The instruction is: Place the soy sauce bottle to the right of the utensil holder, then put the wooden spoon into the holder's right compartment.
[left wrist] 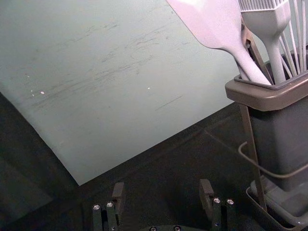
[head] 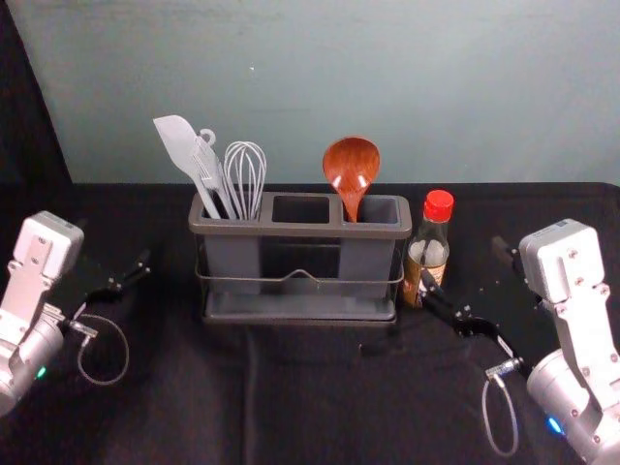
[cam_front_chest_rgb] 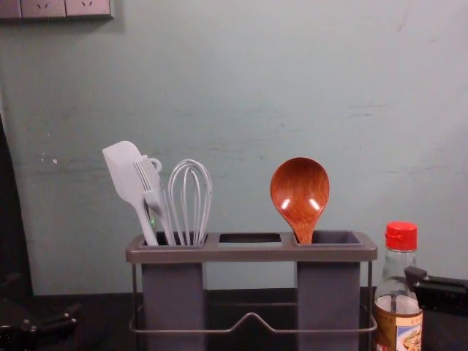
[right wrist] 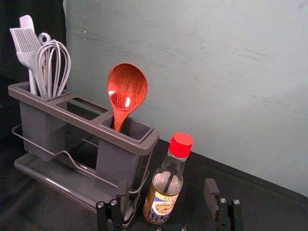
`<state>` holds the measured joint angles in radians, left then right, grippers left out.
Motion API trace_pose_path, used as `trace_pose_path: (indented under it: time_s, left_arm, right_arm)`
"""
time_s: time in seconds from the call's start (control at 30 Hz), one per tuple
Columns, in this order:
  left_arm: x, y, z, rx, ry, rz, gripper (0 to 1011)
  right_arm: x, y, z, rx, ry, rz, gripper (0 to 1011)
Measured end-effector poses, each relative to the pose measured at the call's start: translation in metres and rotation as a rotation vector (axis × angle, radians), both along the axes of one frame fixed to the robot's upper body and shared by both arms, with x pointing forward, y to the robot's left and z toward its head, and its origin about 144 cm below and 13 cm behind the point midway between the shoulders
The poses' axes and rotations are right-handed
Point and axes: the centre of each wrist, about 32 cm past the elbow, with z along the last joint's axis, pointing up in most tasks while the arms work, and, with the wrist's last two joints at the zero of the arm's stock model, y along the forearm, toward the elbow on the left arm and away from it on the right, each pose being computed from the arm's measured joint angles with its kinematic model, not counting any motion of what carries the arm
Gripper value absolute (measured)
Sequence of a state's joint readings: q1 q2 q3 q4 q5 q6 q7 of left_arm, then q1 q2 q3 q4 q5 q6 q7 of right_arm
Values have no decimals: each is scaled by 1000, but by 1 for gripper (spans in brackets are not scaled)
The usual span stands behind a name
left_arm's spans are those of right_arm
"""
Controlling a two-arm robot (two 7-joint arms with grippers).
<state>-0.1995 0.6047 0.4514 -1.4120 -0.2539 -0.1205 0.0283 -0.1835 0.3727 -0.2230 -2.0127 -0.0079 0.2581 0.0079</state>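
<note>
1. Left gripper (left wrist: 162, 191) is idling open, left of the utensil holder (head: 300, 231).
2. Right gripper (right wrist: 166, 188) is hovering open, right of the holder, beside the soy sauce bottle (head: 435, 254).
3. Wooden spoon (head: 351, 165) is leaning in the holder's right compartment (head: 382, 210); only withdrawing seems left.

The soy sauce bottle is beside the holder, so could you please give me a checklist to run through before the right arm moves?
1. Bottle upright, right of the utensil holder: ok.
2. Wooden spoon in the right compartment: ok.
3. Right gripper open, by the bottle: ok.
4. Bottle free of its fingers' touch: cannot tell; one overlaps it in the head view.
5. Left gripper open, away from the holder: ok.
</note>
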Motion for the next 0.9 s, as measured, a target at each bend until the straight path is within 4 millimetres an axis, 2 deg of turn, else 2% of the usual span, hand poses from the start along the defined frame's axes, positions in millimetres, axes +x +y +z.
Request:
trace_pose_path:
  time_s: [0.9]
  left_arm:
    - [0, 0, 0, 0, 0, 0, 1012]
  right_arm:
    - [0, 0, 0, 0, 0, 0, 1004]
